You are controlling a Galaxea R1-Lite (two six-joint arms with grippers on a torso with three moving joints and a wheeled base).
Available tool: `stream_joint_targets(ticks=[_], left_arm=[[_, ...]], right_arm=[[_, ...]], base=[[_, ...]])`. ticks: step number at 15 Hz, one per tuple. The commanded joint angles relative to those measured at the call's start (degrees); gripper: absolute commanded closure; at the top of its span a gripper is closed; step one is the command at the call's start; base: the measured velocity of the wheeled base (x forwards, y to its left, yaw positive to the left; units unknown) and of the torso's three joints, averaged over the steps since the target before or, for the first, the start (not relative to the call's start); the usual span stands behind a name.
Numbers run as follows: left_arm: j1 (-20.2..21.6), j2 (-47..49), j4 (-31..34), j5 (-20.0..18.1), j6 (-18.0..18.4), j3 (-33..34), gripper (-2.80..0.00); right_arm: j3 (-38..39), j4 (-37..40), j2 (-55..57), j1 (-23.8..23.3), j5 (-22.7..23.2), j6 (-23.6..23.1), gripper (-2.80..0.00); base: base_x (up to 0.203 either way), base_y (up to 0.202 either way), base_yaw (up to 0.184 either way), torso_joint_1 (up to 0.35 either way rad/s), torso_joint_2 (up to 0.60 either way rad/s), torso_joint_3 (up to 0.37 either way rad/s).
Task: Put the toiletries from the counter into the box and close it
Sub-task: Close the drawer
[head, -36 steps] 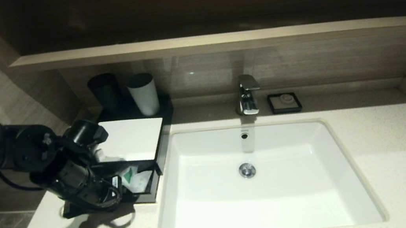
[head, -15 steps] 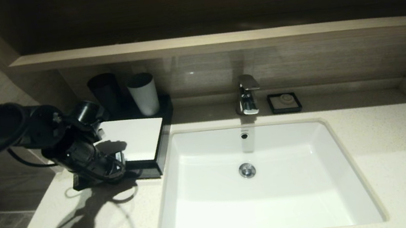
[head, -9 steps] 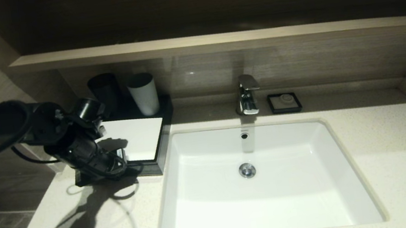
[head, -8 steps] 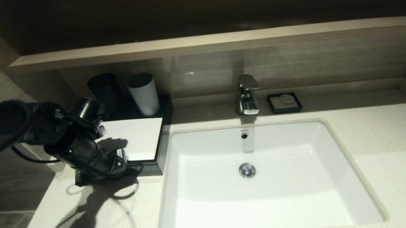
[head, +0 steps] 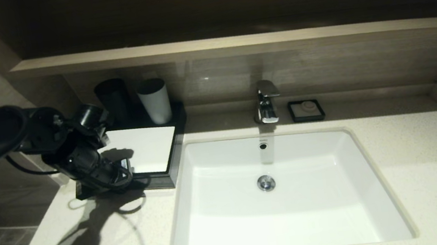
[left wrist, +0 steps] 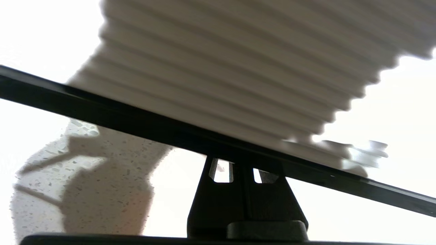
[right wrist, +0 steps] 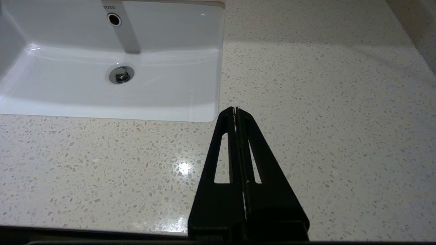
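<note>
A: Left gripper (head: 124,170) status?
B: Jaws closed, empty, tips at the front edge of the box (head: 149,147). Drawer looks pushed in; toiletries hidden from view.
A: Right gripper (right wrist: 235,110)?
B: Closed, empty, hanging over the counter (right wrist: 323,102) beside the basin (right wrist: 112,58).

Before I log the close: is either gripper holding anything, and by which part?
Nothing is held. The left gripper, jaws shut, is at the low black box's front edge; the right gripper is shut on nothing.
</note>
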Motion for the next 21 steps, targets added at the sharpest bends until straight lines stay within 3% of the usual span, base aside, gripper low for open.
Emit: stream_joint_targets(ticks=[1,9,14,21], left_arm=[[0.6,-0.4,0.1,0.0,0.0,-0.3,0.00],[1.0,-1.7,2.0,-0.1,-0.1,-1.2,0.00],[0.9,-9.0,9.6,-0.6,0.0,1.4,0.00],[0.9,-22.9,10.6,-1.3,1.4,8.9,0.00]], right_arm=[[0.0,0.0,0.0,0.0,0.0,0.0,0.00],[0.0,0.0,0.0,0.0,0.0,0.0,0.00],[0.0,0.0,0.0,0.0,0.0,0.0,0.00],[0.0,0.0,0.0,0.0,0.0,0.0,0.00]], base=[[0.000,0.000,0.000,0.000,0.00,0.000],[0.000,0.000,0.000,0.000,0.00,0.000],[0.000,0.000,0.000,0.000,0.00,0.000],[0.000,0.000,0.000,0.000,0.00,0.000]])
